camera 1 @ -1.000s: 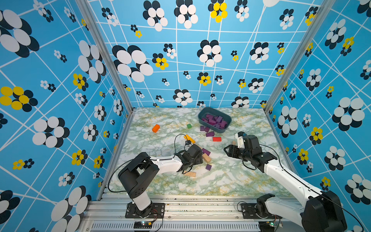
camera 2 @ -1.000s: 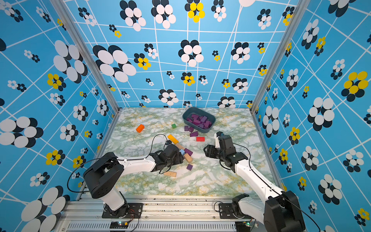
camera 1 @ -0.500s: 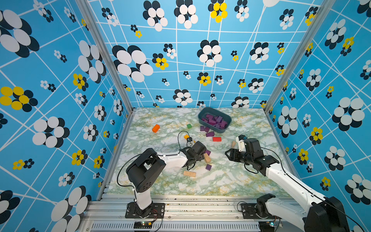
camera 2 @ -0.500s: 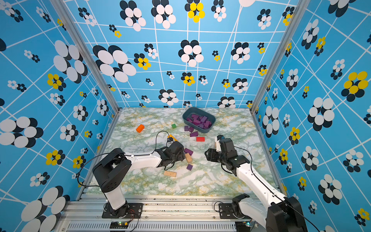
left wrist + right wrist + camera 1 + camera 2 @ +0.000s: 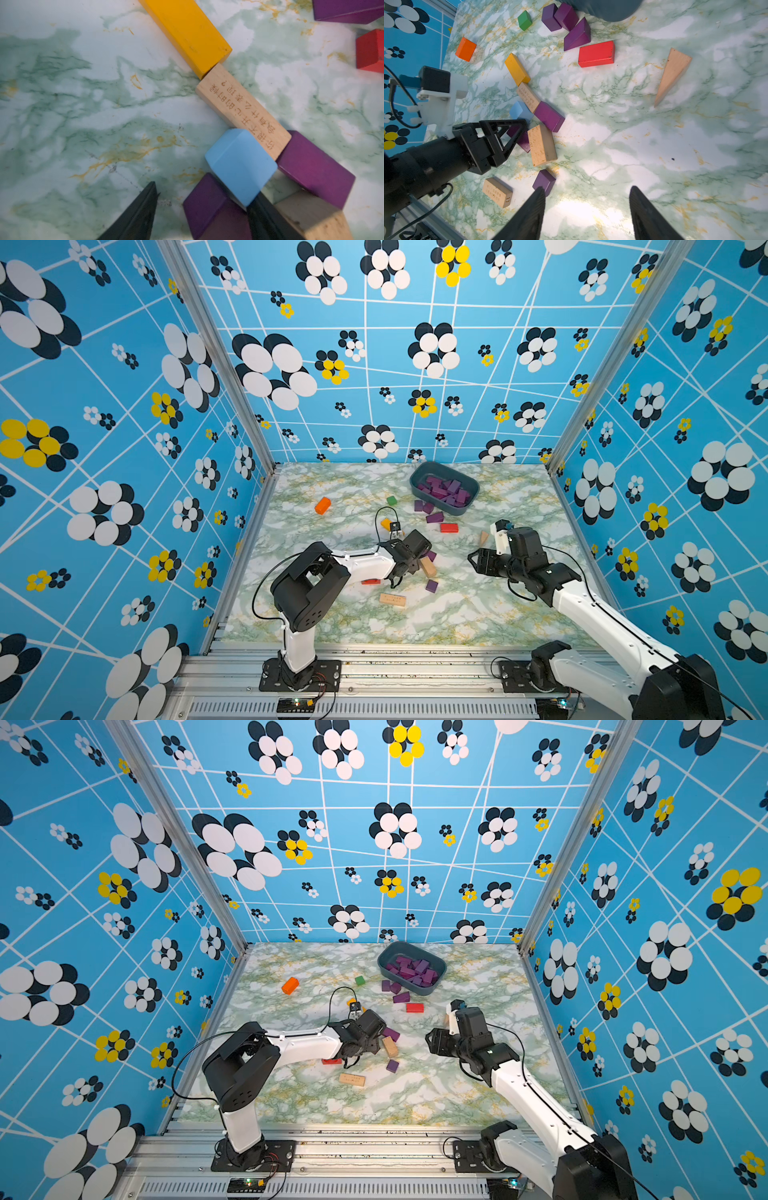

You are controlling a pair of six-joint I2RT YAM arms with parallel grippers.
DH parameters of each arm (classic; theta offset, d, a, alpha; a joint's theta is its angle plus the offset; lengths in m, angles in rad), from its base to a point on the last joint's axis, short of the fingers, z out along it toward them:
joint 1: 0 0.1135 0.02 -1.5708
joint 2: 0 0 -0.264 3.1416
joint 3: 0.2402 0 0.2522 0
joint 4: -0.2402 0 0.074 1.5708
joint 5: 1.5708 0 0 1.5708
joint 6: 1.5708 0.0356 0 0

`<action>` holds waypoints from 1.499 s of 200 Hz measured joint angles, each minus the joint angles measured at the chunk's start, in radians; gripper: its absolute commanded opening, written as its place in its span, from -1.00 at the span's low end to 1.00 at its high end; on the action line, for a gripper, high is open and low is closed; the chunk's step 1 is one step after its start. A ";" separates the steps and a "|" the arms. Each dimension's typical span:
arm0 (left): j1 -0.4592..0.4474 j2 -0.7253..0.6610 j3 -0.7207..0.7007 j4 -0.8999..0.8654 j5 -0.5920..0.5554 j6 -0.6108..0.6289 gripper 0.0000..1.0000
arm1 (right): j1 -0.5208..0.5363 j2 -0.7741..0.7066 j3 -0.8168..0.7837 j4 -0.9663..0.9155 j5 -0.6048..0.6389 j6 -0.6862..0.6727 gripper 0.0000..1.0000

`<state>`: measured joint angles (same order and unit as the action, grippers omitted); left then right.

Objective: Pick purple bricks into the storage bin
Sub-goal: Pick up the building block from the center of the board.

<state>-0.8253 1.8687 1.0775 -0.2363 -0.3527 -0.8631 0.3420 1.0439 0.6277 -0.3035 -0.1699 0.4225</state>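
Note:
The storage bin (image 5: 451, 510) (image 5: 415, 990) stands at the back of the table with several purple bricks (image 5: 444, 489) inside. Three more purple bricks (image 5: 566, 16) lie just outside it. My left gripper (image 5: 201, 195) (image 5: 415, 564) is low over a cluster of blocks. It stands open astride a purple brick (image 5: 207, 207) (image 5: 520, 137): one finger touches the brick, the other stands clear of it. A longer purple brick (image 5: 315, 168) lies beside it. My right gripper (image 5: 587, 188) (image 5: 478, 562) hovers open and empty over bare table.
A light-blue block (image 5: 239, 164) leans over the straddled brick. An engraved tan block (image 5: 243, 112) and a yellow bar (image 5: 187, 31) lie end to end beyond it. Nearby are a plain tan block (image 5: 542, 145), a red block (image 5: 596, 54), a tan wedge (image 5: 672, 72), an orange block (image 5: 322, 505) and a green cube (image 5: 391, 500).
My left gripper has slid a little farther into the block cluster and its jaws have narrowed around the purple brick. The right arm has barely moved.

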 measured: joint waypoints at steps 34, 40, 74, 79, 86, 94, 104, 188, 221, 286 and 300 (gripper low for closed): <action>0.000 0.018 0.024 -0.026 -0.013 0.017 0.04 | 0.000 0.000 -0.002 0.000 0.003 0.000 0.33; -0.001 0.019 0.025 -0.029 -0.016 0.018 0.02 | 0.000 0.000 -0.005 0.001 0.003 0.000 0.32; -0.009 0.020 0.029 -0.044 -0.023 0.018 0.03 | 0.000 0.000 -0.016 0.000 0.004 0.000 0.33; -0.011 0.020 0.030 -0.048 -0.023 0.018 0.04 | 0.000 0.000 -0.016 0.000 0.004 0.000 0.32; -0.014 0.021 0.031 -0.050 -0.023 0.018 0.03 | 0.000 0.000 -0.016 0.000 0.004 0.000 0.32; -0.016 0.021 0.031 -0.050 -0.023 0.018 0.03 | 0.000 0.000 -0.016 0.000 0.004 0.000 0.32; -0.019 0.023 0.033 -0.050 -0.025 0.018 0.03 | 0.000 0.000 -0.016 0.000 0.004 0.000 0.33; -0.039 0.010 0.044 -0.142 -0.021 0.006 0.35 | 0.000 0.000 -0.031 0.002 0.005 -0.002 0.34; -0.039 -0.010 0.047 -0.208 0.001 -0.079 0.34 | 0.000 0.000 -0.034 0.008 0.005 -0.002 0.34; -0.039 0.022 0.097 -0.253 0.037 -0.235 0.09 | 0.000 0.009 -0.047 0.024 0.004 -0.005 0.34; -0.036 0.022 0.097 -0.249 0.034 -0.247 0.05 | 0.000 0.009 -0.047 0.024 0.004 -0.005 0.34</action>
<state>-0.8612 1.8908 1.1740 -0.4850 -0.3187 -1.1103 0.3420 1.0531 0.5804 -0.2798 -0.1658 0.4179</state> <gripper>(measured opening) 0.545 0.669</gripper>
